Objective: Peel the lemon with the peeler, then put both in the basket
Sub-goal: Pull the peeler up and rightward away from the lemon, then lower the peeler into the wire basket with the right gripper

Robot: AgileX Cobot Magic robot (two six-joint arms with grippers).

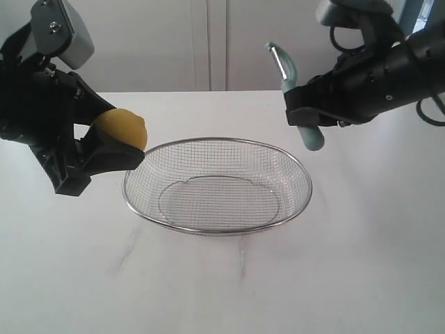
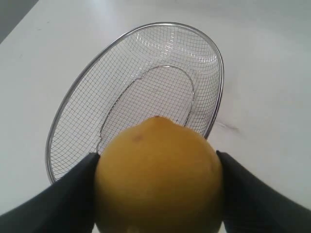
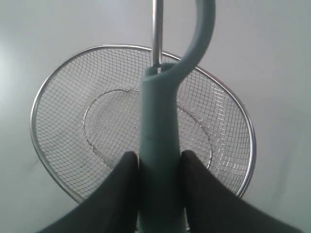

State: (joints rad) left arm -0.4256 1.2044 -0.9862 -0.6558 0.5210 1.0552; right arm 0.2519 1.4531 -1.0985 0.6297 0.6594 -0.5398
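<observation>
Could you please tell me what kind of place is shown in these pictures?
Probably a robot test bench, not a real kitchen: a white table before a plain pale wall, with a wire basket on it; the left gripper holds the lemon, the right gripper the peeler.

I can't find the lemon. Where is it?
In the exterior view, the lemon is on the left, held in the left gripper just beside the basket.
</observation>
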